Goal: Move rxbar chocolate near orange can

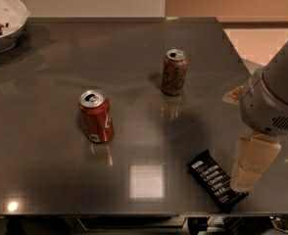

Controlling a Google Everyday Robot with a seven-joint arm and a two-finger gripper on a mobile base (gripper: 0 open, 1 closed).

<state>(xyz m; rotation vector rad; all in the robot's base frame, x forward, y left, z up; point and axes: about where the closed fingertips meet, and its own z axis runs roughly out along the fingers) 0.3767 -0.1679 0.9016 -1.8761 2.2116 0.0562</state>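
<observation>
Camera view looks down on a dark, glossy surface (51,175) with the task barely begun. The chocolate bar (216,180) lies flat at about 5 o'clock on the surface, close to the near edge, with its long side running from upper left to lower right. The orange can (174,72) stands upright at about 1 o'clock from the middle of the surface, well apart from the bar. From the bar, the can sits at roughly 11 o'clock.

The hand (244,180) hangs at the lower right, at about 3 o'clock from the bar and just beside its right end. Its pale tip points down toward the surface. The hand is fully open, but I cannot tell whether it touches the wrapper. As far as can be seen it holds nothing, since the bar rests on the surface. The grey arm housing (274,102) fills the right edge above it.

A red can (96,116) stands upright at about 9 o'clock from the middle, clear of a straight path between bar and orange can. A white bowl (9,38) sits in the far left corner, at about 10 o'clock.

By my reading, nothing of the move is done yet. Taking hold of the bar, carrying it across and setting it down next to the orange can all remain.
</observation>
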